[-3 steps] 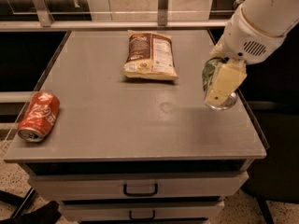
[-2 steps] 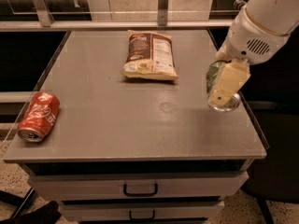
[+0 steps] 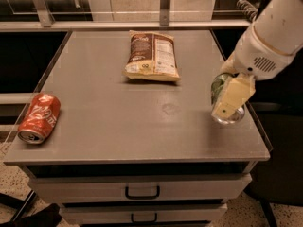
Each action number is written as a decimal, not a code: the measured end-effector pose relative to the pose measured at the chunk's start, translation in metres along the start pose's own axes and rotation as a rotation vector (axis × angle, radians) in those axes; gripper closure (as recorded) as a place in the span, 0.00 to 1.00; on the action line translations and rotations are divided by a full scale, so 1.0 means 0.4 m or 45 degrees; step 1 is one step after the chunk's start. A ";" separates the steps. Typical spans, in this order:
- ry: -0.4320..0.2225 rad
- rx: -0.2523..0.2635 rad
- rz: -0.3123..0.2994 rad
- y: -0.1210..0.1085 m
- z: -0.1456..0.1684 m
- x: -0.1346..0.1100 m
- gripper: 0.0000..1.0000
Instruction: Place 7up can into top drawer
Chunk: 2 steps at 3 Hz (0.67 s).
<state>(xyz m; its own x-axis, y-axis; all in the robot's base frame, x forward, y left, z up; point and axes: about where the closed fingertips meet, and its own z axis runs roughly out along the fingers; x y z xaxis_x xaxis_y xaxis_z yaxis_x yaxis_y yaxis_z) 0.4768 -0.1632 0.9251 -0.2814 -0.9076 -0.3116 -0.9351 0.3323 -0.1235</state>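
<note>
The 7up can [image 3: 218, 90] is green with a shiny silver end and sits between the fingers of my gripper [image 3: 228, 103], just above the right edge of the grey countertop [image 3: 109, 122]. The gripper is shut on the can, and a pale finger [image 3: 233, 96] covers most of it. The top drawer [image 3: 142, 189] is a pale-grey front with a black bar handle [image 3: 142, 193], right below the counter. It looks closed.
A red cola can [image 3: 40, 117] lies on its side at the left front of the counter. A brown and cream snack bag [image 3: 151, 56] lies at the back middle. A lower drawer front [image 3: 144, 215] sits below the top one. A metal rail [image 3: 142, 25] runs behind the counter.
My gripper has moved slightly down with the can, ending over the counter's right edge. The cola can and snack bag have not moved.
</note>
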 end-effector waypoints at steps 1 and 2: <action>-0.032 -0.018 0.026 0.022 0.074 0.045 1.00; -0.037 -0.043 0.022 0.028 0.136 0.063 1.00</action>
<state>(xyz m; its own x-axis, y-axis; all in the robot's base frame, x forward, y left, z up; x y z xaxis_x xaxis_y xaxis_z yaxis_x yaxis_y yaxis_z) 0.4711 -0.1686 0.8645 -0.2918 -0.8938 -0.3405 -0.9370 0.3386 -0.0859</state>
